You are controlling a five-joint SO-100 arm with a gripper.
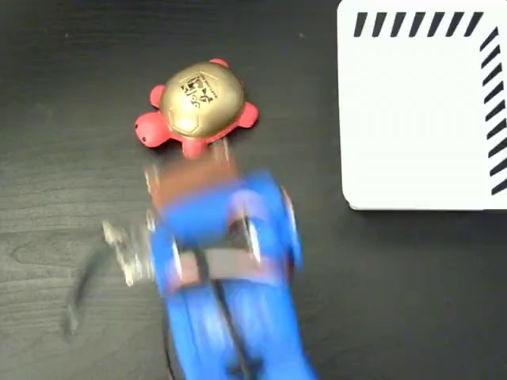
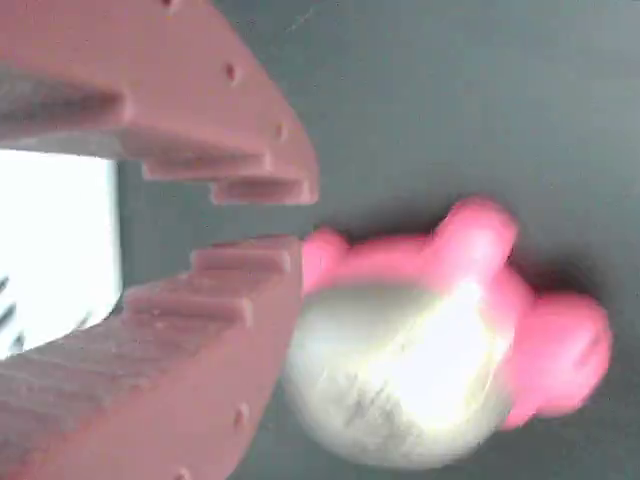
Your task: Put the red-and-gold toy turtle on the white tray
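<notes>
Dark table [image 1: 63, 95], motion-blurred hand [image 1: 194, 178]

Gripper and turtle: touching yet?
Cannot tell. In the wrist view the gripper stands slightly open, empty between the tips, and its lower finger overlaps the red-and-gold toy turtle. The fixed view is motion-blurred, so neither contact nor gap shows plainly.

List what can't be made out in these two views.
- Pincer, fixed view: motion blur smears the blue arm, fingers unreadable. Wrist view shows a narrow gap, nothing in it.
- Turtle logo: too small in the fixed view, blurred in the wrist view.
- White tray: cut by the right edge in the fixed view; hidden behind the fingers in the wrist view.
</notes>
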